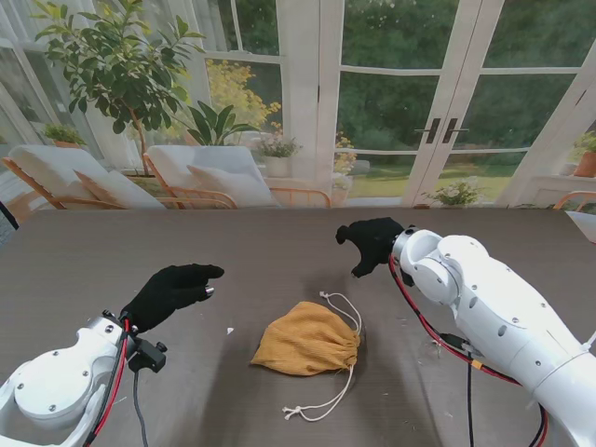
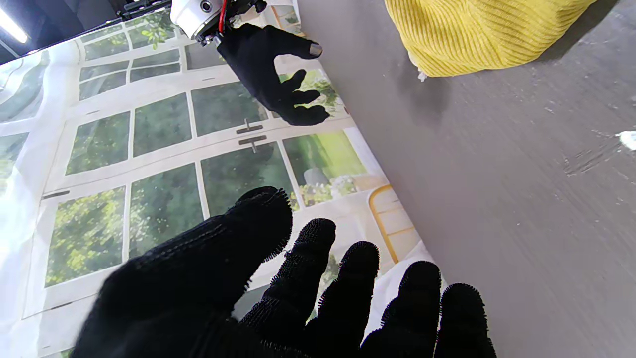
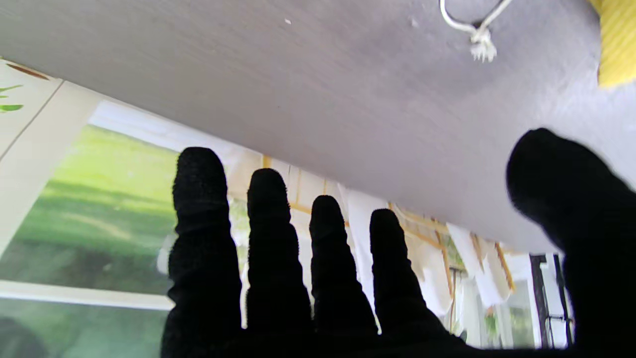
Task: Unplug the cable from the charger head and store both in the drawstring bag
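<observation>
The mustard-yellow drawstring bag (image 1: 307, 340) lies closed in the middle of the table, its white cords (image 1: 340, 303) trailing out toward me and away. Part of the bag (image 2: 477, 35) shows in the left wrist view, and a knotted cord end (image 3: 479, 47) in the right wrist view. No cable or charger head is visible anywhere. My left hand (image 1: 172, 291), in a black glove, hovers to the left of the bag with fingers spread and empty. My right hand (image 1: 371, 244) hangs above the table beyond the bag, fingers loosely curled apart, holding nothing.
The dark grey table top (image 1: 279, 251) runs back to a printed backdrop of windows, plants and lounge chairs (image 1: 214, 172). A small white speck (image 1: 230, 330) lies left of the bag. Red and black wires run along both forearms.
</observation>
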Controlling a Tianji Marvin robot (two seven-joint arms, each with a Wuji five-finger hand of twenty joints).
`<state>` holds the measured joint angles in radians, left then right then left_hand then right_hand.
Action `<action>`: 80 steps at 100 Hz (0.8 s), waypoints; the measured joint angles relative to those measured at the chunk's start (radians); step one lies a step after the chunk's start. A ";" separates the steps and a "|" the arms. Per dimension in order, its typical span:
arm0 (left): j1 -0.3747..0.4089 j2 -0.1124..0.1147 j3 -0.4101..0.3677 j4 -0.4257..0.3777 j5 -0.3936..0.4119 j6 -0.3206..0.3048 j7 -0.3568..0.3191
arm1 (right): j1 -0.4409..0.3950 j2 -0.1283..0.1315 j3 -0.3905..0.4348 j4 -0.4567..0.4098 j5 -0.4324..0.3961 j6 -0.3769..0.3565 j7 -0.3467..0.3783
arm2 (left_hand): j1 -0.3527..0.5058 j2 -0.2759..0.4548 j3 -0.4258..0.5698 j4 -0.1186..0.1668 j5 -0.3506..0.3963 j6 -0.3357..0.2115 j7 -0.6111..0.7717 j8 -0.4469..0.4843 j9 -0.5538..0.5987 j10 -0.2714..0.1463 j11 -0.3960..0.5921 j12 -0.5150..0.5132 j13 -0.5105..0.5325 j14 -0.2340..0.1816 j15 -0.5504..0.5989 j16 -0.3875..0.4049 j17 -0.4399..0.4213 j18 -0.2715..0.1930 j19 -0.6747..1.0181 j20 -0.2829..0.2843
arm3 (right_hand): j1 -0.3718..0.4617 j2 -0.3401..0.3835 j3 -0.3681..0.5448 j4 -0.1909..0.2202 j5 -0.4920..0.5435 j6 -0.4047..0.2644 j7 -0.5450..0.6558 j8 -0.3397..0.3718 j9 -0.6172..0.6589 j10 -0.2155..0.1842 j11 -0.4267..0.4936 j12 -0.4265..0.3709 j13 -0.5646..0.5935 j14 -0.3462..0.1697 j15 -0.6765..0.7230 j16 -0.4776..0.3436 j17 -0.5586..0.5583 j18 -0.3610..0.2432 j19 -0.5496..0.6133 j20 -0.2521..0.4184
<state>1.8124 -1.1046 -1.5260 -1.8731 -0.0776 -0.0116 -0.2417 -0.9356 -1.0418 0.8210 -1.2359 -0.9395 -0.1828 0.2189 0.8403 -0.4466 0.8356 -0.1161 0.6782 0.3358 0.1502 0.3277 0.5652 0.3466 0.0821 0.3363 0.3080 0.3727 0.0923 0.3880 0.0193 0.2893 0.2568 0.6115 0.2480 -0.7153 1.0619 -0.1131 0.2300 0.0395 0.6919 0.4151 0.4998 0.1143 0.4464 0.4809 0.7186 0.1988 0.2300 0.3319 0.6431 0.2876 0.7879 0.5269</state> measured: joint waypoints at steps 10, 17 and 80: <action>-0.003 -0.001 0.011 0.009 0.003 -0.031 0.022 | -0.045 -0.001 0.047 -0.037 0.012 0.014 -0.035 | -0.010 -0.001 0.000 0.000 -0.006 -0.037 -0.004 -0.004 -0.003 -0.020 -0.006 -0.007 -0.007 -0.002 -0.001 -0.004 -0.006 -0.006 -0.022 0.000 | 0.000 0.047 -0.023 0.000 0.068 -0.056 -0.005 0.000 0.050 -0.001 -0.013 -0.006 0.001 0.000 0.000 0.000 0.000 0.000 0.000 0.000; -0.007 -0.001 0.020 0.016 0.022 -0.063 0.043 | -0.092 -0.010 0.098 -0.055 0.038 0.016 -0.105 | -0.010 -0.001 -0.006 0.000 -0.006 -0.065 -0.004 -0.009 -0.003 -0.036 -0.007 -0.013 -0.025 -0.005 -0.007 -0.009 -0.021 -0.009 -0.036 0.000 | 0.000 0.061 -0.023 0.000 0.123 -0.097 -0.012 0.000 0.115 -0.016 -0.027 -0.012 0.021 0.000 0.013 0.000 0.000 0.000 0.000 0.000; -0.027 -0.029 0.134 0.105 0.158 -0.366 0.293 | -0.500 -0.045 0.438 -0.278 0.170 -0.043 -0.292 | -0.060 -0.033 -0.057 0.001 -0.045 -0.136 -0.012 -0.029 -0.028 -0.079 -0.009 -0.049 -0.032 -0.030 -0.013 -0.030 -0.043 -0.021 -0.074 0.000 | -0.001 0.122 -0.067 0.009 0.209 -0.152 -0.077 0.000 0.228 -0.040 -0.102 -0.015 0.042 0.000 0.014 0.011 0.010 0.002 0.000 0.000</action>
<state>1.7858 -1.1338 -1.3921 -1.7681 0.0805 -0.3780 0.0517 -1.4360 -1.0872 1.2589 -1.5135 -0.7694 -0.2255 -0.0734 0.7799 -0.4797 0.7789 -0.1153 0.6332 0.1998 0.1381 0.2986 0.5376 0.2675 0.0728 0.2871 0.2758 0.3423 0.0789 0.3577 -0.0235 0.2681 0.1825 0.6112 0.2472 -0.5929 0.9946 -0.1036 0.4389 -0.1127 0.6151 0.4155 0.7274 0.0740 0.3444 0.4655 0.7610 0.1985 0.2443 0.3426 0.6527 0.2898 0.7878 0.5269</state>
